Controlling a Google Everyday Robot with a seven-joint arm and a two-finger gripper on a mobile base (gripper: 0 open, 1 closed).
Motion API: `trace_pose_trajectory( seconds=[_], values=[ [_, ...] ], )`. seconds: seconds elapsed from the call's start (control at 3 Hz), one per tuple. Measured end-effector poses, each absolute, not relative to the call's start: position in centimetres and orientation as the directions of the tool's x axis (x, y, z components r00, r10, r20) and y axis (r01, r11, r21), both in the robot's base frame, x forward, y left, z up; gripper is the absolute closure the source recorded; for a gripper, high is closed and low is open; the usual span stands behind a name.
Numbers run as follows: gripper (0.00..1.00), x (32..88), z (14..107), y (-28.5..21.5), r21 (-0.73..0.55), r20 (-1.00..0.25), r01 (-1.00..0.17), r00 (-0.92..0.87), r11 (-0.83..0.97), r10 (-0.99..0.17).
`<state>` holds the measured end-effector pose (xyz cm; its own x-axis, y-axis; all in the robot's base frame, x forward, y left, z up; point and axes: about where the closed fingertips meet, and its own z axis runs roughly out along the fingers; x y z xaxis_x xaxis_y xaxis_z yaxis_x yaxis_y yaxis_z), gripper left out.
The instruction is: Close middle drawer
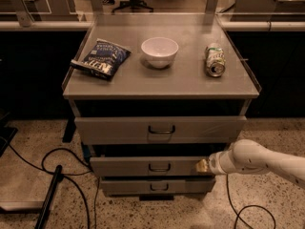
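Observation:
The middle drawer (152, 166) is the second of three in a grey metal cabinet. It has a low flat front with a small dark bar handle (159, 167) and stands pulled out a little, with a dark gap above its front. My gripper (202, 165) comes in from the right on a white arm (257, 160) and rests against the right end of the drawer front. The top drawer (160, 129) sits above it and the lowest drawer (157, 186) below it.
On the cabinet top (190, 85) lie a blue snack bag (101, 59), a white bowl (159, 51) and a can on its side (215, 60). Black cables (57, 168) and a dark bar lie on the floor at the left. A cable loops on the floor at the right (255, 216).

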<state>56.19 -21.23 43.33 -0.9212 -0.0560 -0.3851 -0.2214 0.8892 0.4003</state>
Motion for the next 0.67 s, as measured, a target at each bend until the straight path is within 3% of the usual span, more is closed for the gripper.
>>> trace_pose_trajectory(
  seconds=[0.67],
  values=[
    [1.00,58.9,41.0,-20.8,0.361,-0.392,-0.162,-0.920,0.918,-0.008]
  ],
)
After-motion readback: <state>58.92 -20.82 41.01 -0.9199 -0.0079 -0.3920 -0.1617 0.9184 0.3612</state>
